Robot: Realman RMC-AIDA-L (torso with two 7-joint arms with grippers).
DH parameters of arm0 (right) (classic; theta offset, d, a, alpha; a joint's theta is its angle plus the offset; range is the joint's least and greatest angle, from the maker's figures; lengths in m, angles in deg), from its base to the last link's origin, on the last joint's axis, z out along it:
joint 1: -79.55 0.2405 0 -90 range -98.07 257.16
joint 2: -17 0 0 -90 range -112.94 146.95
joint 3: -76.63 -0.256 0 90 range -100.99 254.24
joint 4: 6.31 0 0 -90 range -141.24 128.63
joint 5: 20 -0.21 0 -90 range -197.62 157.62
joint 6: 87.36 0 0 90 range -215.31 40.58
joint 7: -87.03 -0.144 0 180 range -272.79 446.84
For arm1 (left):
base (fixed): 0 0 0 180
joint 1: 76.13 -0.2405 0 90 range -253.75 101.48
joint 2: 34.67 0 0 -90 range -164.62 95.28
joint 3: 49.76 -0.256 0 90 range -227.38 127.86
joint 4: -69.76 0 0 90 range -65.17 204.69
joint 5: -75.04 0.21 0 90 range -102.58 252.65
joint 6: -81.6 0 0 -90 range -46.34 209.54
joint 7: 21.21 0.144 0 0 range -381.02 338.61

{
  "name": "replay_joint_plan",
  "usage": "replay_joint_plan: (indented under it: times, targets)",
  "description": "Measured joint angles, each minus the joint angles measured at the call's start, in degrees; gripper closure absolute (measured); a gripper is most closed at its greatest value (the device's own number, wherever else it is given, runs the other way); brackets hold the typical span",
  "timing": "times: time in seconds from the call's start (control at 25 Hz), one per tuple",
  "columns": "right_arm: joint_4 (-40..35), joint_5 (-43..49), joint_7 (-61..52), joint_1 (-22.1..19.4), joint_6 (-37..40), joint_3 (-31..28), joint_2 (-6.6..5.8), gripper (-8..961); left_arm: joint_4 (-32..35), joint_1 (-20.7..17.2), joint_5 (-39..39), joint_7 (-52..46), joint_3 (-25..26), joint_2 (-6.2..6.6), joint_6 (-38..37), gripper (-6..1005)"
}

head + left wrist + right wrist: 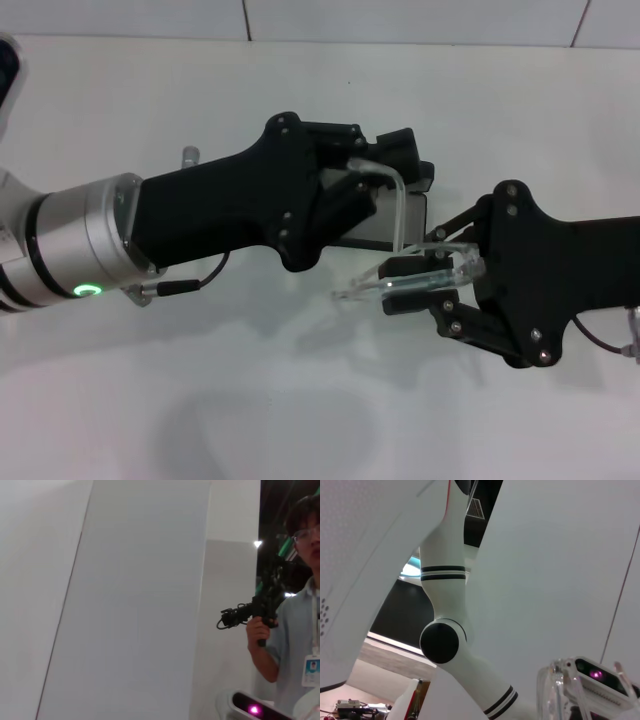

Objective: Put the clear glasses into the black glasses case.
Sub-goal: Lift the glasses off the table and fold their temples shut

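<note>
The clear glasses (pixel 372 288) hang above the white table, gripped at the lens by my right gripper (pixel 425 283), which is shut on them. One thin clear arm of the glasses curves up and over the black glasses case (pixel 388 226). The case lies open, its grey lining showing just beyond the glasses. My left gripper (pixel 385 165) reaches in from the left and sits over the case, hiding most of it. In the right wrist view the clear glasses (pixel 552 690) show at the edge of the picture.
The white table (pixel 250 400) spreads in front of both arms, with a tiled wall (pixel 400 20) behind it. A person (pixel 295 615) holding a black device stands in the left wrist view. The robot's white arm (pixel 445 605) fills the right wrist view.
</note>
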Motion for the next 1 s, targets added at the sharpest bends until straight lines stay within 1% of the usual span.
replay_joint_plan:
  times: [0.28,1.0]
  targets:
    - [0.23,0.0,-0.03,0.16,-0.72,0.03,0.0,836,1.21,0.01,0.0,0.07,-1.74,-0.01,-0.11,911]
    - [0.22,-0.33,-0.04,0.28,-3.23,-0.03,0.0,836,1.25,0.01,-0.07,-0.07,-1.78,0.03,-0.13,912]
